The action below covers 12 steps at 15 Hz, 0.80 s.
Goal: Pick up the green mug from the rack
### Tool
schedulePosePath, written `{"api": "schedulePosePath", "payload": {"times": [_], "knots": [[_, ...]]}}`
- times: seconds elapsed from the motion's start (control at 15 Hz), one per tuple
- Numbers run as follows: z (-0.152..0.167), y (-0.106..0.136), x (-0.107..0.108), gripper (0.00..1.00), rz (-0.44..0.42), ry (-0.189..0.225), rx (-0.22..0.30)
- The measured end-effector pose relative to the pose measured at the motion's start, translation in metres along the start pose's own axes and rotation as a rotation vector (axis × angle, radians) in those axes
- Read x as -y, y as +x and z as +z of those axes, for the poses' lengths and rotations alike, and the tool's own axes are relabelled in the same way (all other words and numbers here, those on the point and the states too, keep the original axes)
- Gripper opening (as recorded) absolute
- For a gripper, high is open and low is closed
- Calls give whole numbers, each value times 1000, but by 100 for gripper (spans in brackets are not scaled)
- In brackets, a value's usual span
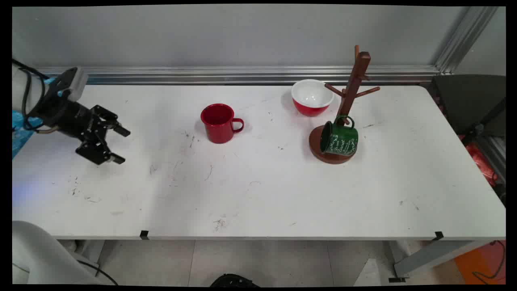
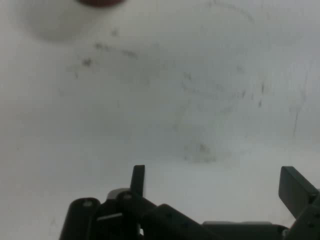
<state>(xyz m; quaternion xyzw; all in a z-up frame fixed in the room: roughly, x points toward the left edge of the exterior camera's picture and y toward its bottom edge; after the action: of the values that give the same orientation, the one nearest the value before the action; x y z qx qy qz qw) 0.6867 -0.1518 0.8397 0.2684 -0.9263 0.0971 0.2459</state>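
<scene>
My black gripper (image 1: 122, 146) hangs open over the left part of the white table (image 1: 258, 194), with nothing between its fingers. A red mug (image 1: 218, 123) stands upright to its right, handle turned right, well apart from the fingers. In the hand view the gripper (image 2: 215, 185) is spread wide over bare, scuffed table, and a sliver of the red mug (image 2: 101, 2) shows at the top edge. Farther right, a green mug (image 1: 338, 139) hangs by its handle from a low peg of a wooden mug tree (image 1: 350, 101).
A red bowl with a white inside (image 1: 312, 97) sits at the back, just left of the mug tree. A metal rail (image 1: 242, 74) runs along the wall behind the table. A dark chair (image 1: 468, 101) stands past the right end.
</scene>
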Motion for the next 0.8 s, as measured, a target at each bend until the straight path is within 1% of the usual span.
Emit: {"api": "schedulePosePath", "payload": {"times": [0.2,0.8], "knots": [[0,18,4,100,-7,0,-42],[0,65,8,100,-13,-4,-139]]}}
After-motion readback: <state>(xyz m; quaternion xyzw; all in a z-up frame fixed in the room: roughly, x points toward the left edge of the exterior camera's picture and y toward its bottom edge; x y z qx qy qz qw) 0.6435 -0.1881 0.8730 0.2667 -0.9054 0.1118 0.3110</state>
